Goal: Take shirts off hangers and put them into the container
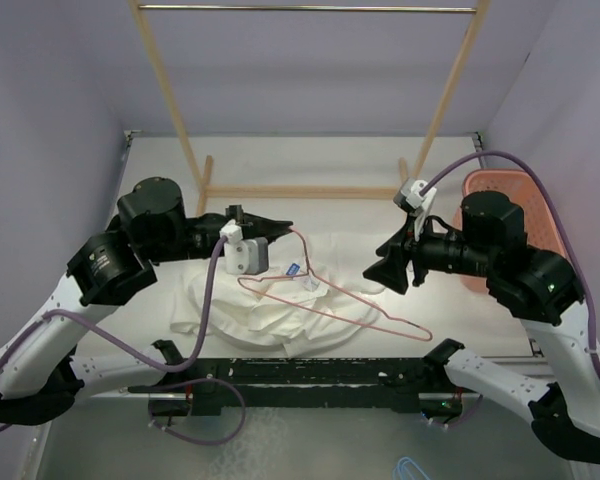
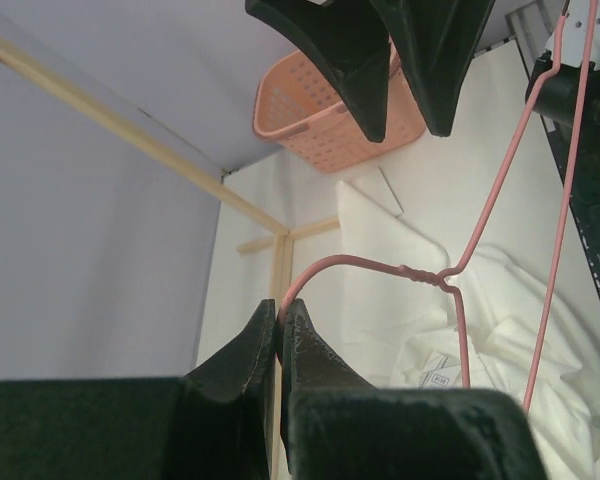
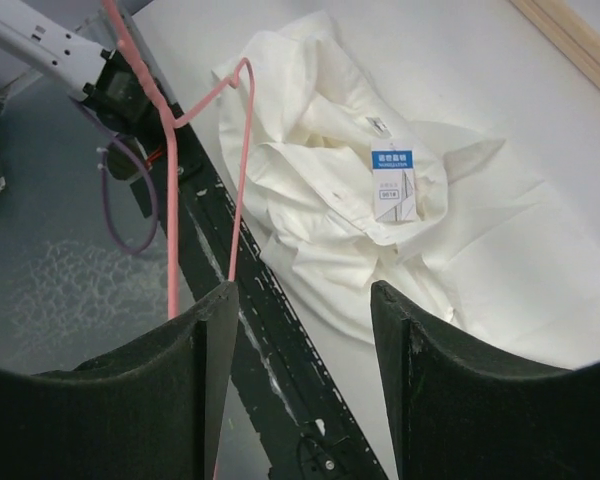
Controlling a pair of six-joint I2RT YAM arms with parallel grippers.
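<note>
Snag risk with left claw [image 2: 280, 315] clamped on hanger [image 2: 420, 272] hook, right claw [image 3: 305, 300] apart over shirt [image 1: 270, 310] heaped on table [image 1: 320, 200] under hanger's wire, basket [image 1: 495, 176] at far right: cloth catching wire on pickup, dragging hanger along, spilling short of basket.

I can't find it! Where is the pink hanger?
In the top view, the pink hanger slants over the white shirt in the middle, its hook pinched in the left gripper.
</note>
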